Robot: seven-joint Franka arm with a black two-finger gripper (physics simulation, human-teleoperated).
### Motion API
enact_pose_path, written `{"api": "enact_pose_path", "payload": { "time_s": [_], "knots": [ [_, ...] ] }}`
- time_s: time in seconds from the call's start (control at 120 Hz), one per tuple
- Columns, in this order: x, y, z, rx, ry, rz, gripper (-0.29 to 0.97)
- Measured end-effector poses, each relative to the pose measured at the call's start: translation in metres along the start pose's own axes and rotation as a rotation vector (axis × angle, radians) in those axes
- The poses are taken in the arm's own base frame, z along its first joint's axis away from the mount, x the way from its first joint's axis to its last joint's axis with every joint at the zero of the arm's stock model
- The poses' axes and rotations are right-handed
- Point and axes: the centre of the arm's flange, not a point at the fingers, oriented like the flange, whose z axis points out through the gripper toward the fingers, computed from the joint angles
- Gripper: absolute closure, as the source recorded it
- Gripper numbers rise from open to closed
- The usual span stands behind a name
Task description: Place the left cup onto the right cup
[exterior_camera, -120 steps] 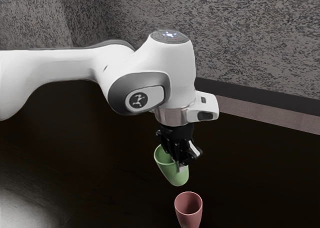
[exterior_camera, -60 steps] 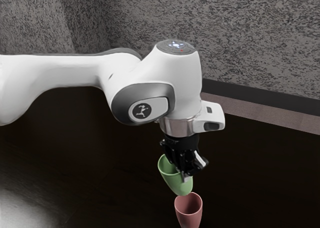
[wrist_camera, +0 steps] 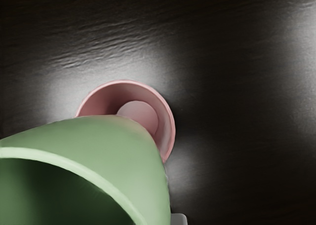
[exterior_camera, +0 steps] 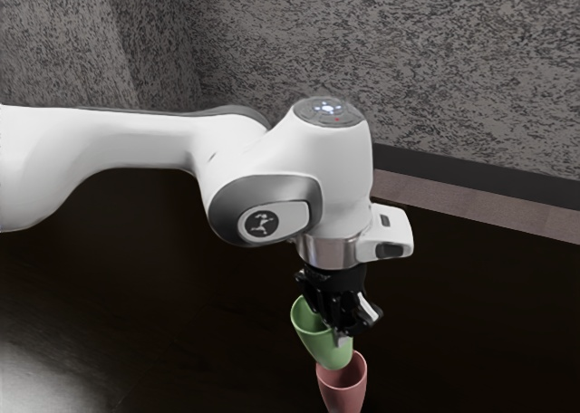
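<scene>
Placing step: your gripper (exterior_camera: 343,328) pinches the tilted green plastic cup (exterior_camera: 315,337) by its rim, base at the upright pink plastic cup's (exterior_camera: 343,391) mouth. Next: centre it, seat it, then release.

Speckled grey stone wall (exterior_camera: 453,60); dark skirting strip (exterior_camera: 471,169); near-black wood-grain table (exterior_camera: 480,322) with soft glare patches

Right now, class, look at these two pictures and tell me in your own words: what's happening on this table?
A white robot arm holds a green cup in its claw, gripped at the rim and tilted. The cup's base hangs at the mouth of a pink cup standing upright on the dark table. The green cup is not yet released, so the stacking isn't finished.
</scene>
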Motion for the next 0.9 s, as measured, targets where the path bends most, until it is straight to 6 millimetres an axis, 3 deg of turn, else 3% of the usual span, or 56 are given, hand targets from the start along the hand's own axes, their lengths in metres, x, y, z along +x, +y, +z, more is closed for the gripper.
{"api": "enact_pose_path", "payload": {
  "time_s": [0.217,0.45,0.9],
  "knots": [
    [0.007,-0.015,0.008,0.023,0.002,-0.036,0.78],
    [0.002,0.000,0.012,0.033,0.005,-0.017,0.78],
    [0.003,0.005,0.019,0.038,-0.002,-0.027,0.78]
  ]
}}
